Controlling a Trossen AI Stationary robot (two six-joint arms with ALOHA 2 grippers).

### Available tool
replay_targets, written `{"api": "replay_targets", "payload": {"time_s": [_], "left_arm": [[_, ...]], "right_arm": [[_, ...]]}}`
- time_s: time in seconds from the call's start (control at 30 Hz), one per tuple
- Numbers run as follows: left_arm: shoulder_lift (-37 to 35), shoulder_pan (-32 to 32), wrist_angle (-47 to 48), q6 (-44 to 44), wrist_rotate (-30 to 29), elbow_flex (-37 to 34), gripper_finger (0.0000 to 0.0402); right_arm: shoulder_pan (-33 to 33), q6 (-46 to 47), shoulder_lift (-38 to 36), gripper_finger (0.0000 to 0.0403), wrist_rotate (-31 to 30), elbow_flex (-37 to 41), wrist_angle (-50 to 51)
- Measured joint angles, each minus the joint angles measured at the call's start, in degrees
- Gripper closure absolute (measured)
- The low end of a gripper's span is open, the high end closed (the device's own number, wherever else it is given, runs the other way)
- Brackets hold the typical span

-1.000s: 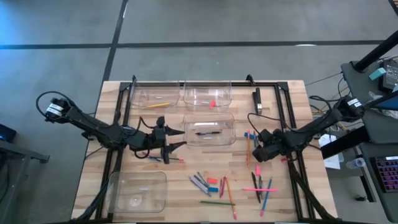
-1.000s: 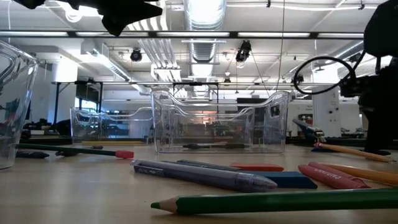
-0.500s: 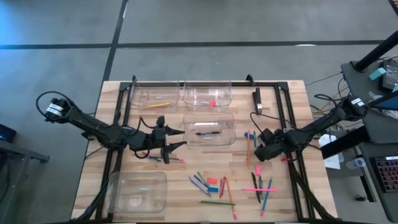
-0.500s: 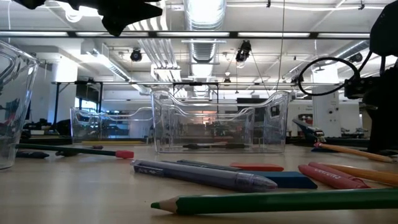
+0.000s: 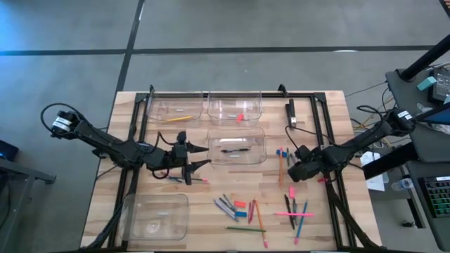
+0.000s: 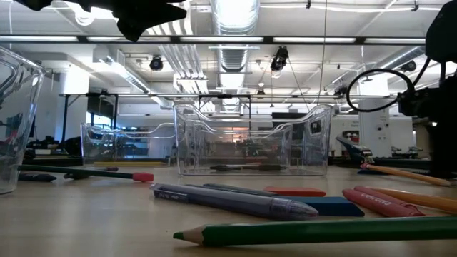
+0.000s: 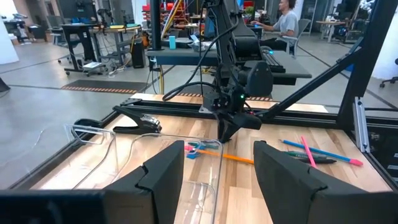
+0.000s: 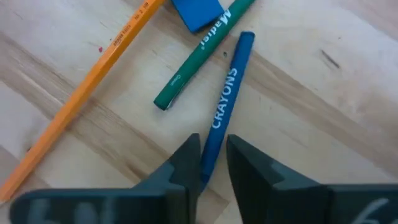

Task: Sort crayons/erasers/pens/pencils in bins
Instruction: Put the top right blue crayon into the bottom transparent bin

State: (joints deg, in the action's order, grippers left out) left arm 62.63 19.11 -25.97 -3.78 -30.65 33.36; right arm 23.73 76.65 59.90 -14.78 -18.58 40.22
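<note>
A blue crayon (image 8: 225,99) lies on the wooden table at the right, beside a green stick (image 8: 199,53), an orange pencil (image 8: 87,93) and a light blue eraser (image 8: 196,11). My right gripper (image 8: 211,146) points steeply down over it and is closing on its end; in the high view the gripper (image 5: 290,173) sits just right of the orange pencil (image 5: 280,167). My left gripper (image 7: 221,180) hangs open and level above the table, left of the middle bin (image 5: 237,146), with nothing between its fingers. My right gripper is closing on the blue crayon's end nearest the gripper (image 8: 208,163) between its two fingers. The fingers come from above, pointing steeply down, and lie across the crayon. The crayon lies flat on the table.
Two clear bins (image 5: 176,109) (image 5: 235,109) stand at the far edge and one (image 5: 156,214) at the near left. Loose pens, pencils, crayons and erasers lie near the front (image 5: 239,207) (image 5: 295,211). A black block (image 5: 291,112) lies at the far right.
My right hand has turned slightly where it stands over the crayon; its cable loop has shifted in the low view.
</note>
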Motion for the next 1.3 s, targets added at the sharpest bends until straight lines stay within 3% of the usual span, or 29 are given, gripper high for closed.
{"api": "replay_targets", "payload": {"time_s": [0.27,0.77,1.07,1.2,1.3], "left_arm": [[0.0,0.0,0.0,0.0,0.0,0.0,0.0224],[0.0,0.0,0.0,0.1,0.0,0.0,0.0224],[0.3,0.0,-1.2,-0.3,0.0,0.0,0.0224],[2.3,0.0,-5.5,-0.2,0.5,-0.1,0.0224],[5.7,0.0,-11.7,2.4,1.6,-0.1,0.0224]], "right_arm": [[0.0,4.0,-0.2,0.0386,1.1,-4.3,8.7],[0.0,-0.6,-0.5,0.0388,-6.0,-13.8,10.8],[2.7,-15.3,-0.5,0.0389,-16.3,-24.8,7.1],[3.7,-24.9,-0.5,0.0389,-19.4,-26.6,-3.9],[4.1,-37.0,-0.2,0.0390,-19.4,-26.6,-16.3]]}}
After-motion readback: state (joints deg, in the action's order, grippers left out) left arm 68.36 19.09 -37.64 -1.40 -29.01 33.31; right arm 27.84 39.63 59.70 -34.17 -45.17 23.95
